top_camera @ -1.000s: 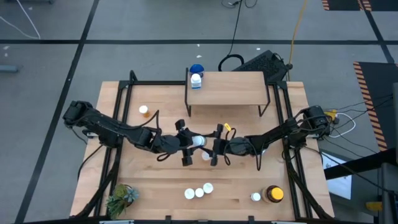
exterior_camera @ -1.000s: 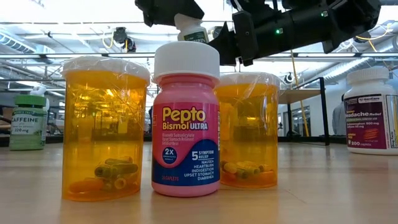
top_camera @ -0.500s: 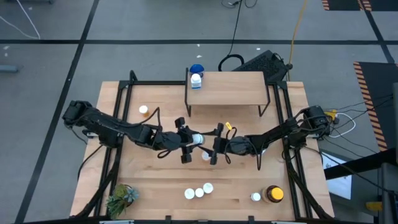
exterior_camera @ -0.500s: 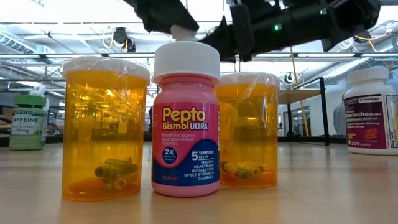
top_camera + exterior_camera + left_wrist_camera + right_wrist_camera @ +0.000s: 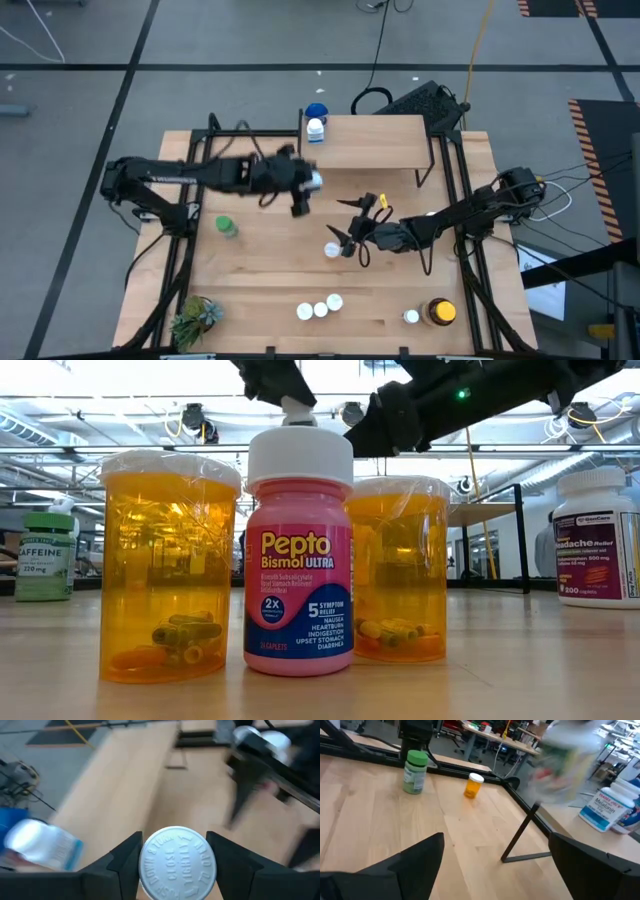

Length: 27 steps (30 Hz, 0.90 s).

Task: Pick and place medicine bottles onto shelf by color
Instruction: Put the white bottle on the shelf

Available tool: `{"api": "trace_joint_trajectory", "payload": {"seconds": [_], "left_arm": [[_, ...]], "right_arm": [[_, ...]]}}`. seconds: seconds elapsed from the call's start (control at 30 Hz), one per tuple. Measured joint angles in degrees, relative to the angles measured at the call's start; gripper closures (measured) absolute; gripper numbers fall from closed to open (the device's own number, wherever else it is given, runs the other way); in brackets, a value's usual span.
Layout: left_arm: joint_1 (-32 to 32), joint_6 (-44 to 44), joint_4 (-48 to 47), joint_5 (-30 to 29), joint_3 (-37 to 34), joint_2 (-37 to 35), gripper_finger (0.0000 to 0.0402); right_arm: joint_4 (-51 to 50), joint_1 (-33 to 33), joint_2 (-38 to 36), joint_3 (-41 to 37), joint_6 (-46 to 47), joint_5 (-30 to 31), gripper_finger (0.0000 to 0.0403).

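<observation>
Although most of the sorting lies ahead, the high view shows the shelf [image 5: 365, 140] carrying only one white bottle with a blue label [image 5: 316, 129] at its left end, with a blue cap [image 5: 316, 110] just behind it. The left end effector [image 5: 303, 184] hangs above the desk [image 5: 270, 270] just off the shelf's left front corner, closed on a white-capped bottle [image 5: 313, 181]. The right end effector [image 5: 350, 228] sits mid-desk, its fingers spread and empty, with a small white bottle [image 5: 332, 249] just beside it. Waiting on the desk are a green-capped bottle [image 5: 226, 227] at the left, three white caps in a row [image 5: 319, 307] near the front edge, and a white bottle [image 5: 411, 317] beside the amber jar [image 5: 440, 312] at front right. A small plant [image 5: 193, 318] occupies the front left corner.

From desk level, a pink bottle [image 5: 299, 550] stands between two orange bottles [image 5: 168, 565], with a green caffeine bottle [image 5: 46, 556] far left and a white headache-relief bottle [image 5: 597, 538] far right; none has been moved to the shelf.

Seen from the left wrist, the two dark fingers [image 5: 122, 857] clamp the white cap from either side, and the blue-labelled bottle shows blurred nearby.

Seen from the right wrist, the fingers [image 5: 417, 855] stand wide with nothing between them; the green-capped bottle and a small orange bottle [image 5: 473, 785] stand on the desk beyond.

I judge roughly one placement done, a second under way, about ten remaining.
</observation>
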Motion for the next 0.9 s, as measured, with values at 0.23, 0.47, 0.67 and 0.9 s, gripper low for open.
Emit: {"api": "trace_joint_trajectory", "payload": {"seconds": [0.23, 0.47, 0.67, 0.9], "left_arm": [[12.94, 3.86, -0.85, 13.81, 5.56, 0.15, 0.0201], [21.87, 4.35, 0.14, 21.81, 5.68, 4.65, 0.0191], [23.58, 4.59, -1.02, 22.63, 5.66, 7.7, 0.02], [23.62, 4.78, -0.74, 22.57, 5.66, 7.92, 0.0164]], "right_arm": [[-1.51, -0.03, 0.03, 0.0, 0.6, -0.02, 0.0046], [-2.0, -0.04, 0.07, 0.0, 1.22, -0.02, 0.0046], [-4.05, -0.04, 0.07, 0.0, 2.56, -0.04, 0.0046], [-5.31, -0.1, 0.07, 0.0, 3.79, -0.04, 0.0046]]}}
